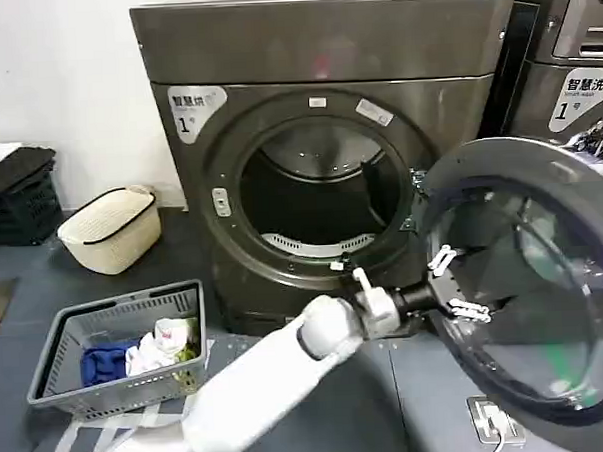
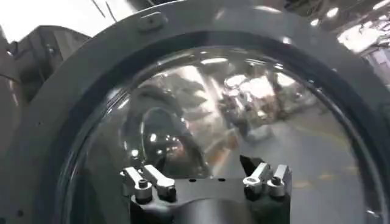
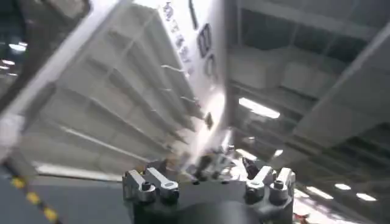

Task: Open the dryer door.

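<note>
The dark grey dryer [image 1: 314, 45] stands straight ahead with its round drum opening [image 1: 315, 200] exposed. Its door [image 1: 524, 171] is swung out wide to the right, glass window facing me. My left arm reaches across from the lower left, and my left gripper [image 1: 454, 284] is open right at the inner face of the door, near its left rim. In the left wrist view the door's frame [image 2: 79, 91] and glass [image 2: 244, 109] are close ahead of the left gripper [image 2: 204, 176], nothing between its fingers. My right gripper [image 3: 207, 167] is open, pointing roughly level, tipped slightly up.
A grey laundry basket [image 1: 66, 336] with clothes sits on the floor at front left, a cream basket [image 1: 111, 229] and a black crate [image 1: 20, 193] behind it. Another machine [image 1: 575, 64] stands at the right. A silver floor socket [image 1: 490, 418] lies below the door.
</note>
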